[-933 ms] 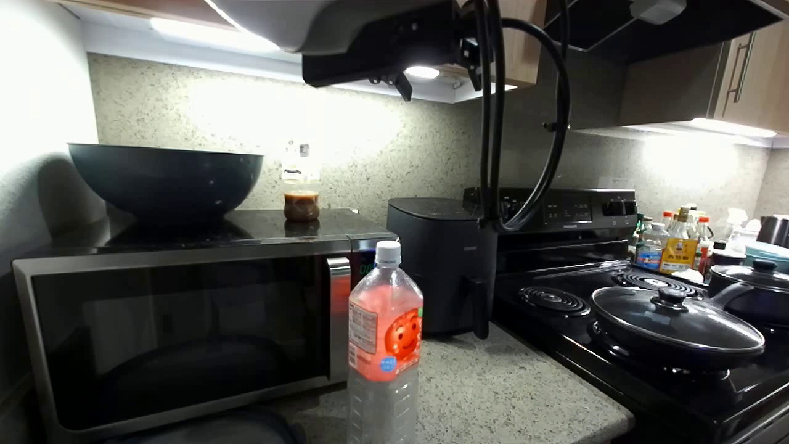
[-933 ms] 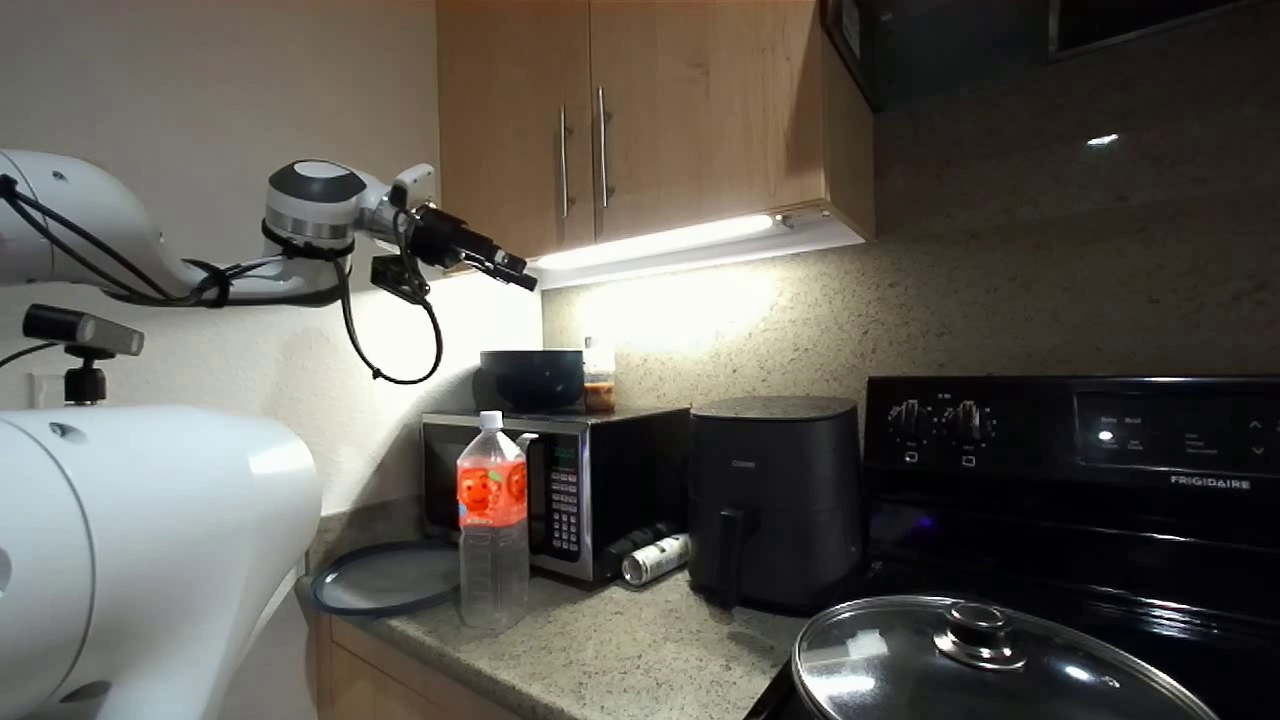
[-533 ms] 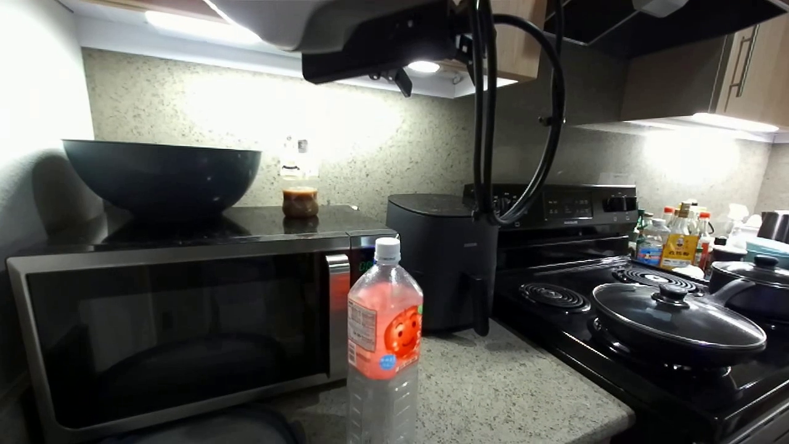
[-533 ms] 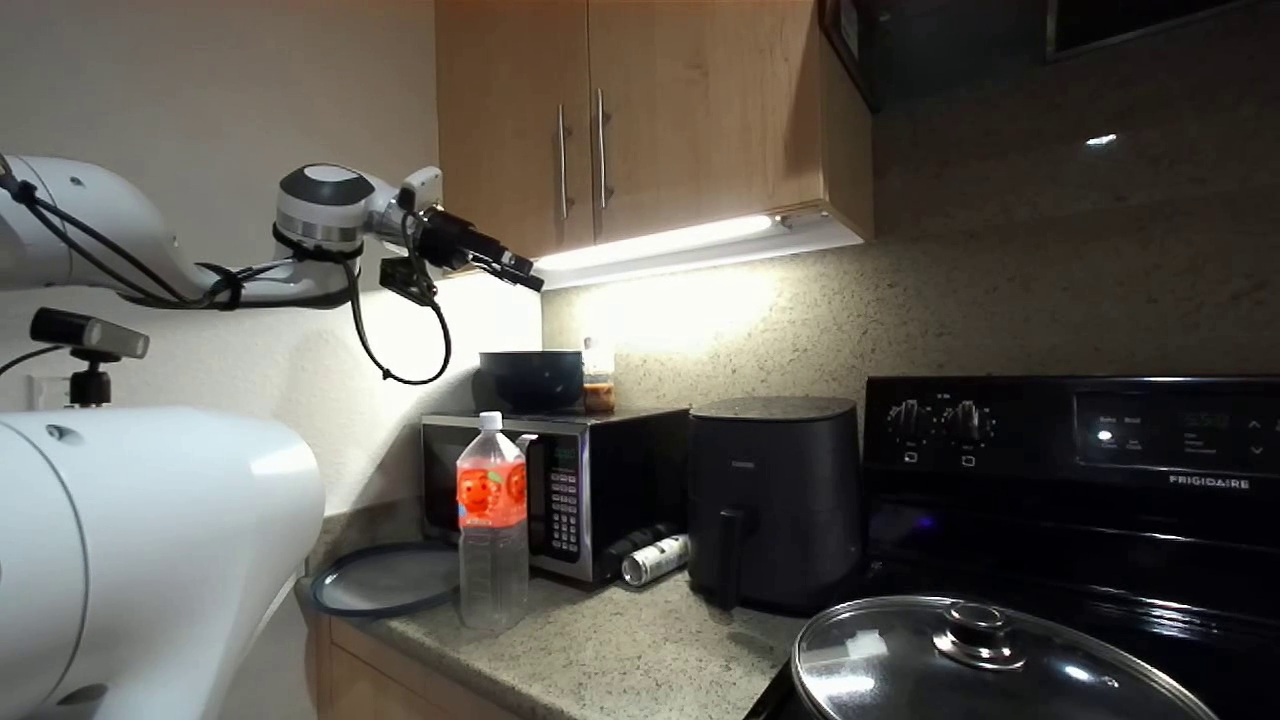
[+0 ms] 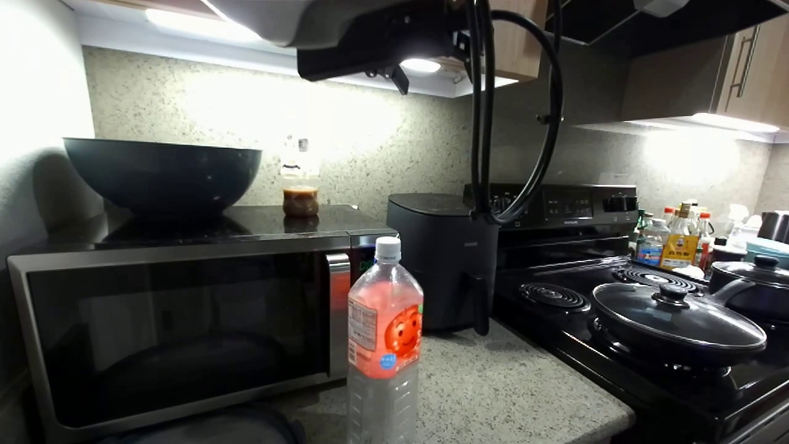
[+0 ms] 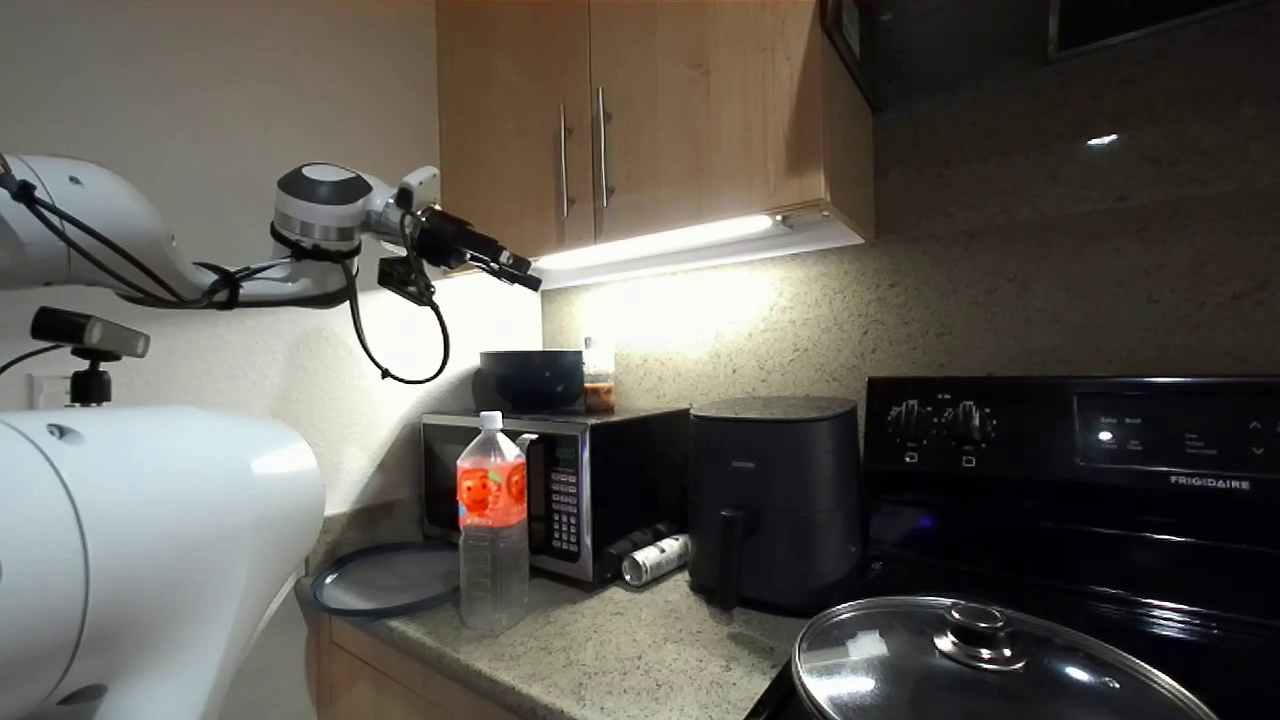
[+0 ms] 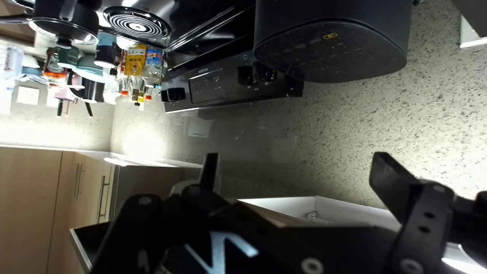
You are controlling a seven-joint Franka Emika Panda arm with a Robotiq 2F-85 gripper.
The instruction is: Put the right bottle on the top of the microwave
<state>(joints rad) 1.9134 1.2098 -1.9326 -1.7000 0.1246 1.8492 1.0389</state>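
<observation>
"Wrist view: your claw (image 7: 295,167) has its jaws spread wide, with speckled wall (image 7: 342,121) visible between them."

"And where do you have the small bottle (image 5: 301,200) of brown liquid?"

"Upright on the microwave (image 5: 185,333), as you see in both exterior views, near the back edge of its top, toward the corner by the black cylindrical appliance (image 5: 441,265). Your dark bowl (image 5: 166,179) sits beside it."

"Is your claw near it?"

"Higher up and well apart."

"What stands on your worktop (image 6: 640,655)?"

"Your larger red-label bottle (image 6: 492,520), upright near the front edge."
</observation>
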